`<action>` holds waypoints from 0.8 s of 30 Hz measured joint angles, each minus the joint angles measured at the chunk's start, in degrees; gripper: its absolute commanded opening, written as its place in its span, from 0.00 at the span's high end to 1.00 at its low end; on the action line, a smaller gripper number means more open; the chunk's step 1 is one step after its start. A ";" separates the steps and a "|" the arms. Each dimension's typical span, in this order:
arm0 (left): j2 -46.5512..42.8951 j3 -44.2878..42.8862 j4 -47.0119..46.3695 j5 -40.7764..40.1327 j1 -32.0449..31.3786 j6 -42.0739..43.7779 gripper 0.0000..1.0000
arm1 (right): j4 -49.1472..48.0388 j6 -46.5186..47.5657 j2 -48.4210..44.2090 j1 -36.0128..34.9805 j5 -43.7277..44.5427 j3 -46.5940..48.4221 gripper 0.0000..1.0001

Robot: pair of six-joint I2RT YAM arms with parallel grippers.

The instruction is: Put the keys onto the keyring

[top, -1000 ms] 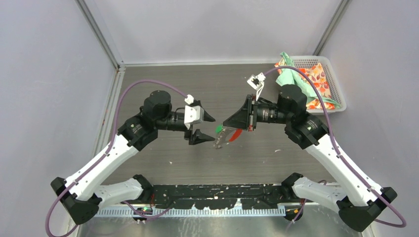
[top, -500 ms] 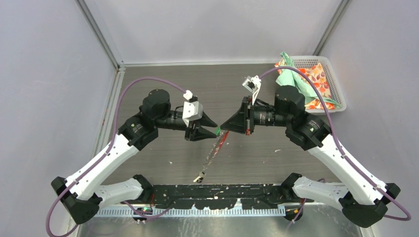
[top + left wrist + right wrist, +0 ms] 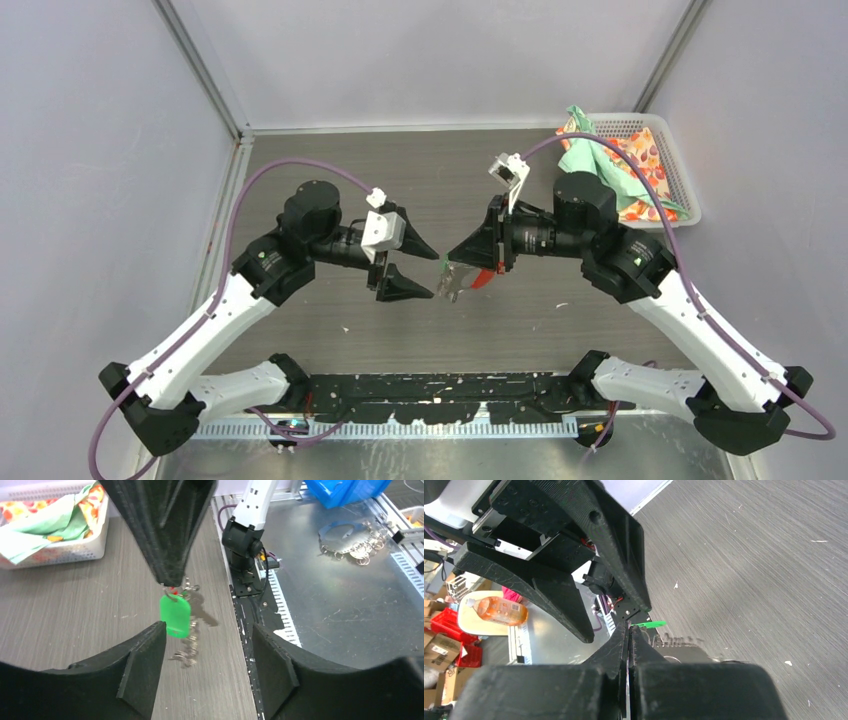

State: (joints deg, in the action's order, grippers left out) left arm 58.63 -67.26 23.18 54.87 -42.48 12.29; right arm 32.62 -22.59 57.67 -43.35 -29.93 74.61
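Left wrist view: right claw [image 3: 167,580] pinched shut on keyring [image 3: 186,655] top; chain + green-tag key [image 3: 175,616] hang straight down, clear of counter [image 3: 75,595]. Left claw [image 3: 207,630] wide, empty; tag dead ahead btwn its fingers [image 3: 142,665], hugging the picture-left one. Prob needs a nudge that way.

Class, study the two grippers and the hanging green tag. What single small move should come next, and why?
Probably the left gripper should ease forward and close on the green tag. Its jaws stand open with the tag hanging just off their tips, nearer one finger, while the shut right gripper dangles the keyring with that tag.
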 measured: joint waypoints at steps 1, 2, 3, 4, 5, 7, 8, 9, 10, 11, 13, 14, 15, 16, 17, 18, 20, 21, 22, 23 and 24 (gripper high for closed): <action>0.02 0.00 -0.11 -0.50 0.00 0.04 0.33 | 0.31 0.24 0.22 -0.35 0.42 0.37 0.99; 0.07 0.00 -0.24 -1.57 0.00 -0.24 0.32 | 0.72 0.46 0.46 -0.79 0.79 0.72 0.99; 0.11 0.00 -0.44 -2.58 0.00 -0.48 0.32 | 1.11 0.72 0.70 -1.20 1.18 1.01 0.99; 0.20 0.00 -0.87 -3.80 0.00 -1.18 0.33 | 1.62 1.07 0.94 -1.68 1.60 1.27 0.99; 0.37 0.00 -1.62 -5.05 0.00 -1.90 0.35 | 2.10 1.31 1.16 -2.10 1.90 1.42 0.99; 0.83 0.00 -3.15 -6.36 0.00 -3.37 0.39 | 3.02 1.60 1.62 -2.91 2.54 1.81 0.99; 1.11 0.00 -3.76 -6.73 0.00 -4.22 0.40 | 3.15 1.73 1.79 -3.26 2.84 1.86 0.99; 1.44 0.00 -4.24 -6.82 0.00 -4.87 0.41 | 3.37 1.86 1.99 -3.63 3.10 2.01 0.99; 1.77 0.00 -4.55 -6.56 0.00 -5.73 0.41 | 3.50 1.99 2.12 -3.98 3.41 2.08 0.99; 2.10 0.00 -4.63 -5.75 0.00 -6.29 0.43 | 3.63 2.16 2.23 -4.35 3.69 2.14 0.99; 2.49 0.00 -4.52 -3.78 -0.07 -7.23 0.50 | 4.07 2.58 2.38 -4.96 4.15 2.27 0.99; 2.56 0.00 -4.44 -2.93 -0.15 -7.50 0.54 | 4.42 2.82 2.49 -5.33 4.42 2.47 0.99; 2.62 0.00 -4.31 -2.05 -0.24 -7.65 0.58 | 4.79 2.99 2.62 -5.60 4.61 2.69 0.99; 2.62 0.00 -4.20 -1.36 -0.31 -7.82 0.61 | 5.03 3.15 2.78 -5.92 4.81 2.95 0.99; 2.64 0.00 -4.11 -0.74 -0.35 -7.82 0.62 | 5.31 3.34 3.02 -6.27 4.96 3.23 0.99; 2.67 0.00 -4.09 -0.37 -0.44 -7.93 0.62 | 5.57 3.56 3.23 -6.60 5.09 3.56 0.99; 2.86 0.00 -4.09 0.37 -0.68 -8.13 0.62 | 5.84 4.04 3.76 -7.21 5.38 4.07 0.99; 2.97 0.00 -4.09 0.68 -0.72 -8.33 0.62 | 6.08 4.28 3.98 -7.48 5.51 4.31 0.99; 3.13 0.00 -4.07 1.11 -0.81 -8.55 0.62 | 6.36 4.50 4.26 -7.72 5.73 4.57 0.99; 3.26 0.00 -3.96 1.60 -0.92 -8.63 0.64 | 6.45 4.63 4.50 -7.93 5.88 4.68 0.99; 3.30 0.00 -3.58 1.84 -0.94 -8.63 0.70 | 6.64 4.76 4.63 -8.11 5.90 4.79 0.99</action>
State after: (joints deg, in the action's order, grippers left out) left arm 61.93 -67.26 19.59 56.71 -43.42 3.66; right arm 39.27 -17.82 62.30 -51.46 -24.03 79.40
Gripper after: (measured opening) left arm 0.383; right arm 0.020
